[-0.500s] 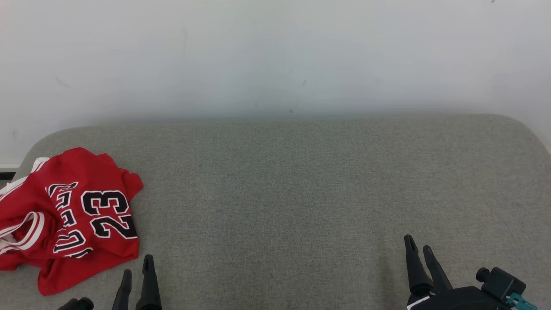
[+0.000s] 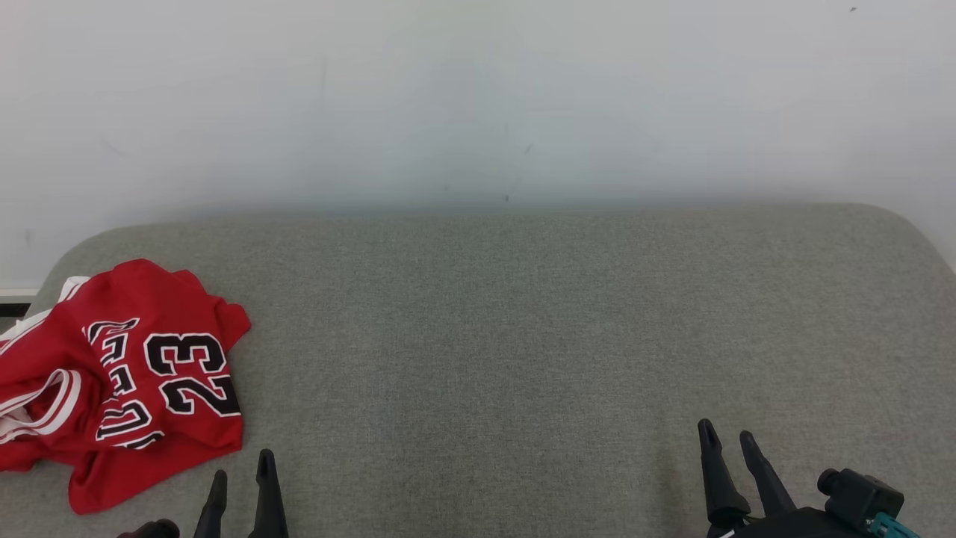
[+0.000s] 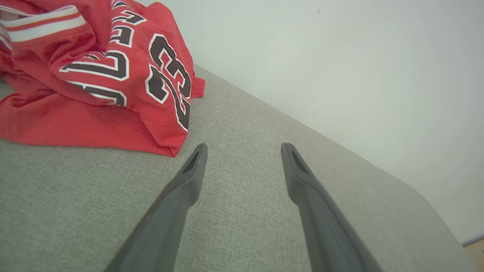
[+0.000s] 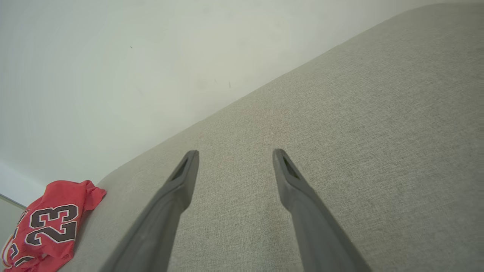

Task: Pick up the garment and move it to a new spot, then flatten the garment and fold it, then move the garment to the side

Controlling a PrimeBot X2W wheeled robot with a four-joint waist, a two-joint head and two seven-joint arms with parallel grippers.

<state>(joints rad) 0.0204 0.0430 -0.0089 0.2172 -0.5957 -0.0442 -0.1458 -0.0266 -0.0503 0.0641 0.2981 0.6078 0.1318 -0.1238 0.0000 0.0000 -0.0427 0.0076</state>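
Grey woven fabric covers the surface (image 2: 485, 336). Nearest, at the lower left, the left hand (image 2: 242, 463) has its 2 dark fingers spread apart with nothing between them. Their tips lie just beside the near hem of the garment (image 2: 149, 373) without touching it. At the lower right, the right hand (image 2: 724, 428) is likewise parted and empty over bare fabric, well apart from the garment. The garment, a red jersey with a black, white-edged 23 and white trim, lies crumpled at the surface's left end. Behind the rounded far edge stands a plain white wall (image 2: 478, 97).
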